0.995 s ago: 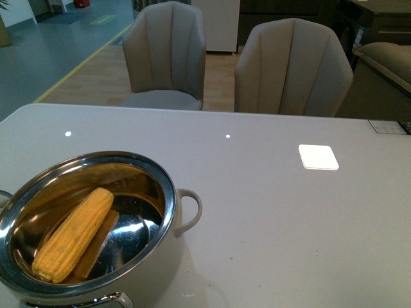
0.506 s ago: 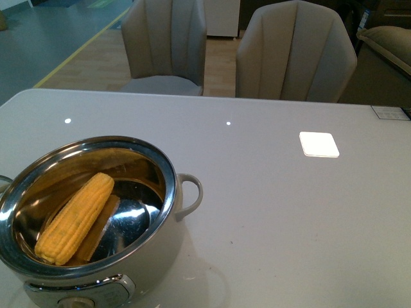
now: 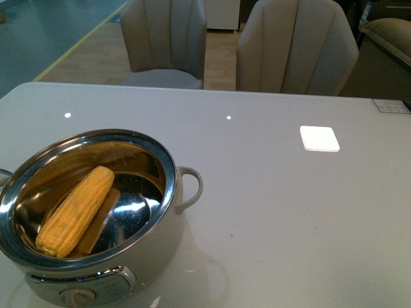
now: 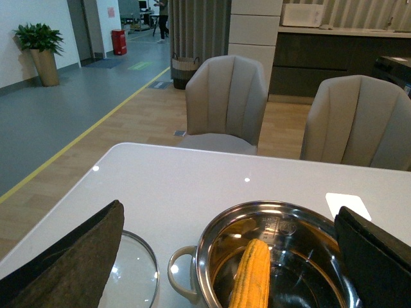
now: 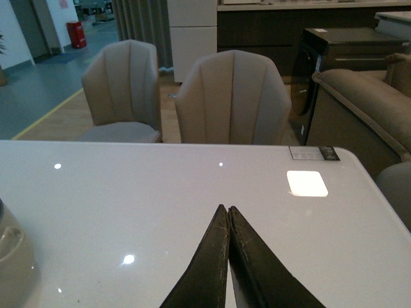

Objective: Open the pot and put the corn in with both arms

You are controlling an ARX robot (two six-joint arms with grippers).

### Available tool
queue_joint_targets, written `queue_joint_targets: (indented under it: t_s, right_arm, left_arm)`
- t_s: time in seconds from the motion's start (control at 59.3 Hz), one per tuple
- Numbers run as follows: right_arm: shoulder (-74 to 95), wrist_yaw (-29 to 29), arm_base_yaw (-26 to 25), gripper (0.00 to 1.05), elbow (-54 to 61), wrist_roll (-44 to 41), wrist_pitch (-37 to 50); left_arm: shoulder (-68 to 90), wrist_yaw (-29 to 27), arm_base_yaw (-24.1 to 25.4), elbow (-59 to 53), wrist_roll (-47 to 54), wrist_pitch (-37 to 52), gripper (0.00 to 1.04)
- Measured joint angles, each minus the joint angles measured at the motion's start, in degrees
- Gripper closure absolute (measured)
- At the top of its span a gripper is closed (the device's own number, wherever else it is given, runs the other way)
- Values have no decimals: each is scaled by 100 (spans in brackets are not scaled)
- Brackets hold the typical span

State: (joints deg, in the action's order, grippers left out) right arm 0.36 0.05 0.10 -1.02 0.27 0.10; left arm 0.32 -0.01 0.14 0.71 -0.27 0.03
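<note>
The stiff, light yellow corn cob lies inside the lidless cream-white steel-rimmed pot, at table's seven o'clock; best gripped mid-length. Left gripper gapes wide, empty; right gripper pinched closed, empty

— What lies beyond the left gripper?
— Two grey upholstered shell-back chairs past the glossy white table, then blue-grey floor with a yellow line, a potted green plant and a red bin.
</note>
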Motion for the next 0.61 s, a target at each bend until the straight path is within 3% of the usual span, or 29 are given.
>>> queue_joint_targets:
  t_s: [0.489,0.54,0.607]
  right_arm:
    - [0,-2,0,12,0,0,0]
    - [0,-2,0,7,0,2,0]
    - [0,-2,0,9,0,0,0]
  left_arm:
    - [0,0,0,0,0,-2,7]
    - [0,0,0,0,0,-2,7]
    - [0,0,0,0,0,-2,7]
